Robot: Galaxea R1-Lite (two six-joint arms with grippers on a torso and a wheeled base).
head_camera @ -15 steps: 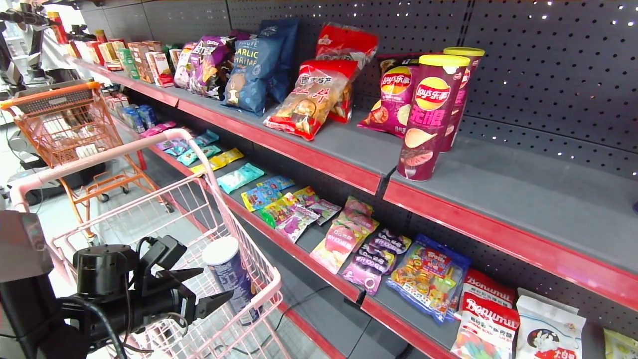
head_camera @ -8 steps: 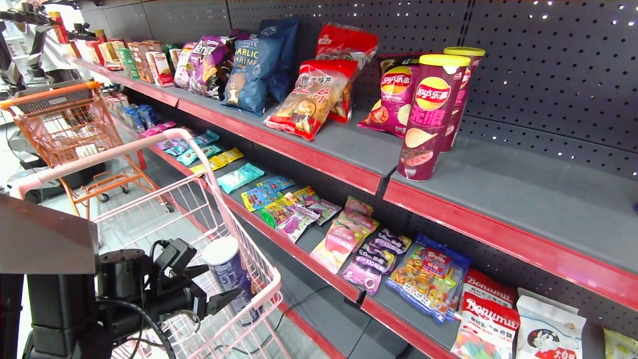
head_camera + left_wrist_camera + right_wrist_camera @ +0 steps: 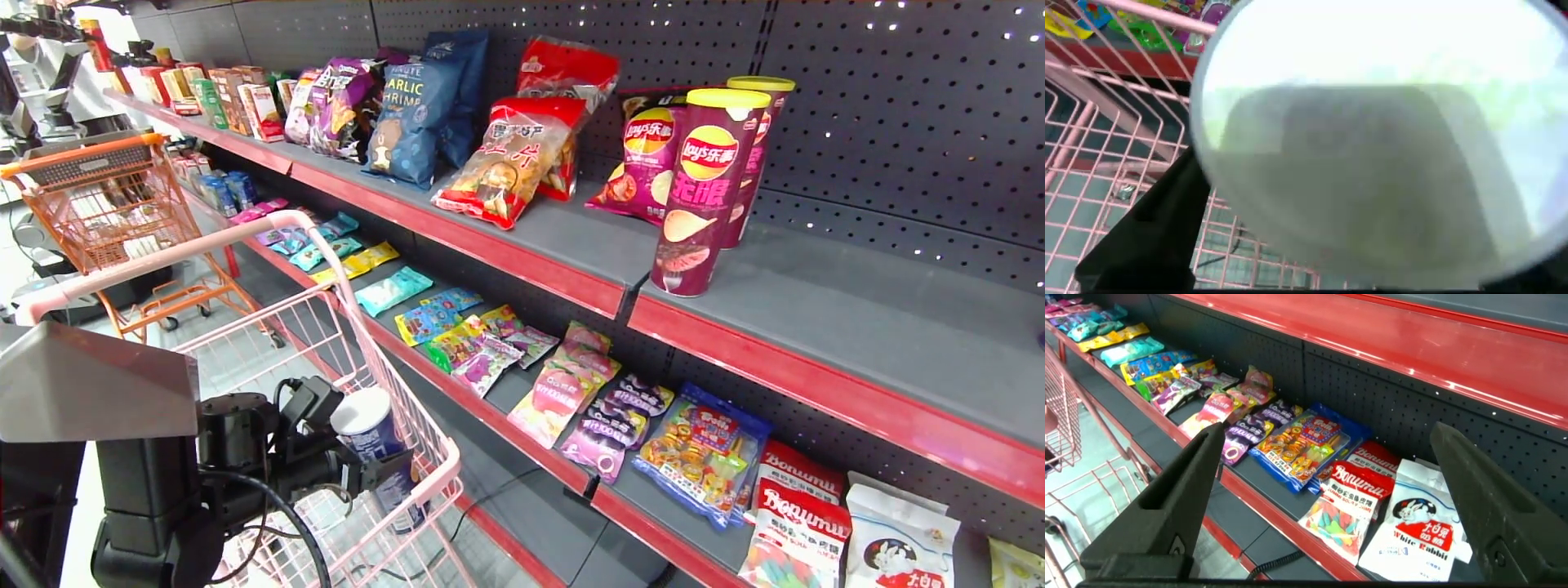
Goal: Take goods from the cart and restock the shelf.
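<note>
You've got the left gripper (image 3: 367,463) down inside the pink cart (image 3: 163,261), right at the blue can (image 3: 369,426) with the white lid. Can't tell from either view whether it's actually clamped on the can.

In the left wrist view the lid (image 3: 1372,139) is hard up against the camera, with the cart mesh (image 3: 1094,163) beneath it.

The can stands upright in the cart, at the corner nearest the shelf and just inside the rim.

Right gripper (image 3: 1327,433): pincer wide apart, holding nothing, level with the lower shelf (image 3: 490,418) and looking at the candy packets (image 3: 1290,445) on it.

Shelf contents:
- The upper shelf (image 3: 857,327) has two purple chip tubes (image 3: 706,188) upright, one behind the other.
- The front tube sits at the board's front edge.
- Snack bags (image 3: 506,163) run in a row towards the far end.
- The lower shelf carries flat candy packets (image 3: 563,392) in a row.

An orange cart (image 3: 106,204) stands beyond the pink one. You can't make out its contents.
</note>
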